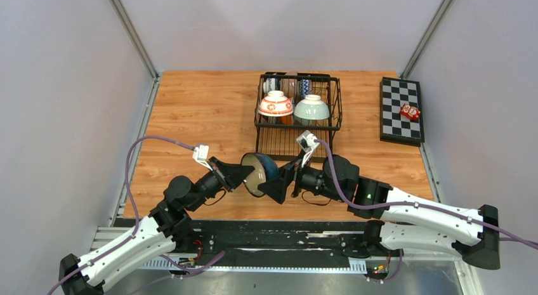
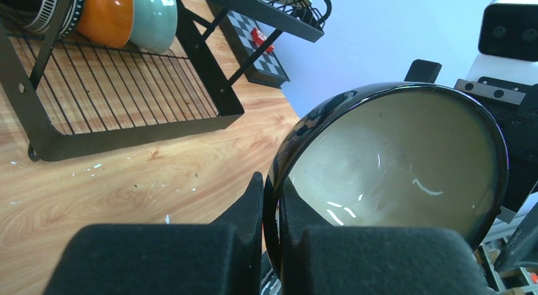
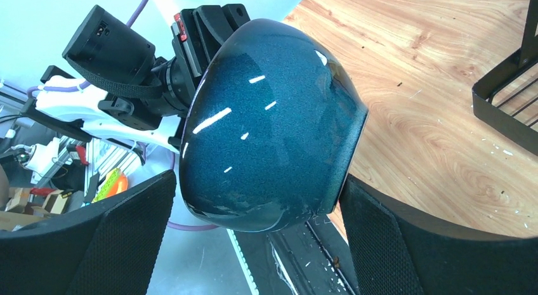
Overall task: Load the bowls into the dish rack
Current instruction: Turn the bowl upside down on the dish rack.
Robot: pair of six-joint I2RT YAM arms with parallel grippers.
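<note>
The left arm [image 1: 155, 220] stretches low, forward and to the right, its left fingers [image 2: 252, 203] pinched shut on the rim of the dark blue bowl [image 1: 259, 171], which it holds on edge above the worktop [image 1: 190, 117] just in front of the dish rack [image 1: 298, 137]. The right arm [image 1: 406, 207] reaches leftward to meet it. The right fingers [image 1: 278, 187] are spread wide around the bowl's rounded outside; I cannot tell whether they touch it.

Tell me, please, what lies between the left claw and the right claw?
The dark blue bowl: the left claw pinches its rim, the open right claw straddles it, clearest in the top view.
</note>
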